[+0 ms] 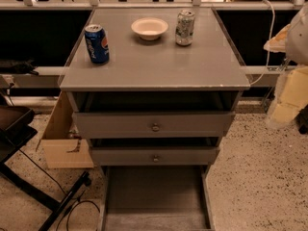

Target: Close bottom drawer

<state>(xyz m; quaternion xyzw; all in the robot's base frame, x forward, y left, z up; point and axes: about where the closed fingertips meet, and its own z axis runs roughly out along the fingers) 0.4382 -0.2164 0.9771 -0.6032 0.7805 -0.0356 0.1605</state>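
Observation:
The bottom drawer (155, 196) of the grey cabinet (154, 73) is pulled far out toward me. Its plain grey box shows, with nothing in it. Its front panel and knob are cut off by the lower edge of the view. Above it the mid-sized drawer (155, 156) and the tallest drawer (155, 125) stand slightly out, each with a small round knob. My gripper (288, 97) hangs at the right edge, pale and blurred, beside the cabinet and higher than its top. It is well apart from the bottom drawer.
On the cabinet top stand a blue Pepsi can (97, 43), a white bowl (149, 28) and a silver can (185, 27). A cardboard piece (62, 138) leans at the left. A black stand (19, 143) and a cable (79, 211) are on the speckled floor.

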